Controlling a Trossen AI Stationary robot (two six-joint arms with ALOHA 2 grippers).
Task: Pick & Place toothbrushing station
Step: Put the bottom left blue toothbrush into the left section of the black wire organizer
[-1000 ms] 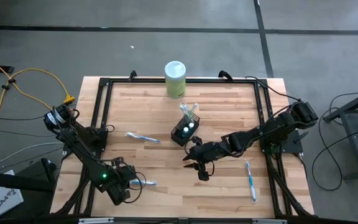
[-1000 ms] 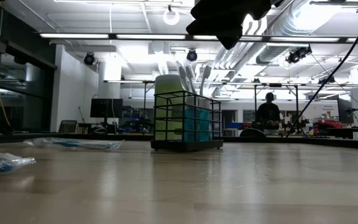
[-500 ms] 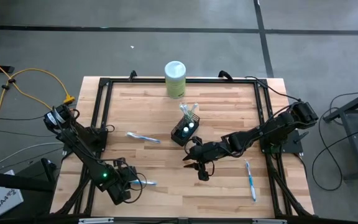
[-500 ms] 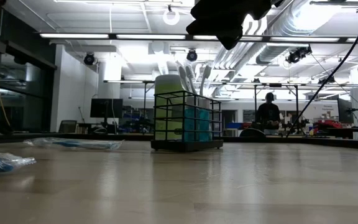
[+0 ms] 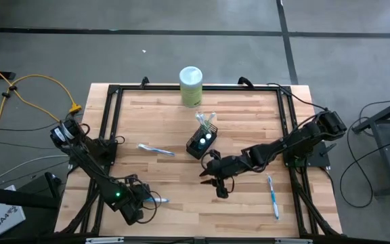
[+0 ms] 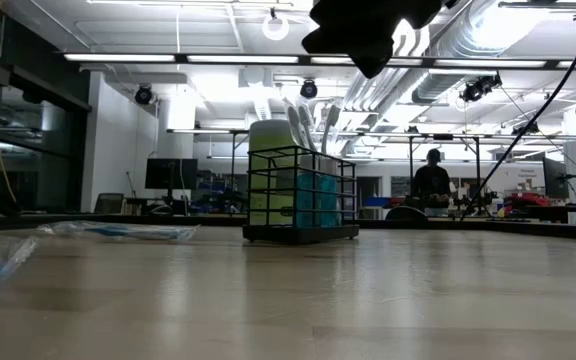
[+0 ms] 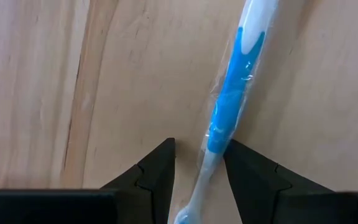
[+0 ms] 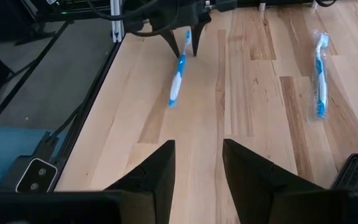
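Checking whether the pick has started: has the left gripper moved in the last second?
Yes. The left gripper, part open around a wrapped toothbrush, has shifted slightly toward the table's near edge in the high view.

High view straight down; low view level at tabletop; both share holder [image 5: 202, 144].

**Around my work, beyond the job itself**

I stand at a pale wooden bench [image 5: 181, 115] of long planks, edged by a black metal frame [image 5: 110, 108]. At its far edge a pale green canister [image 5: 191, 87] with a white lid stands upright. A yellow cable [image 5: 26, 88] loops over the grey floor [image 5: 181, 41] to my left. Across the room, under bright ceiling lights [image 6: 178, 57], a person [image 6: 432, 178] is at a distant workstation.
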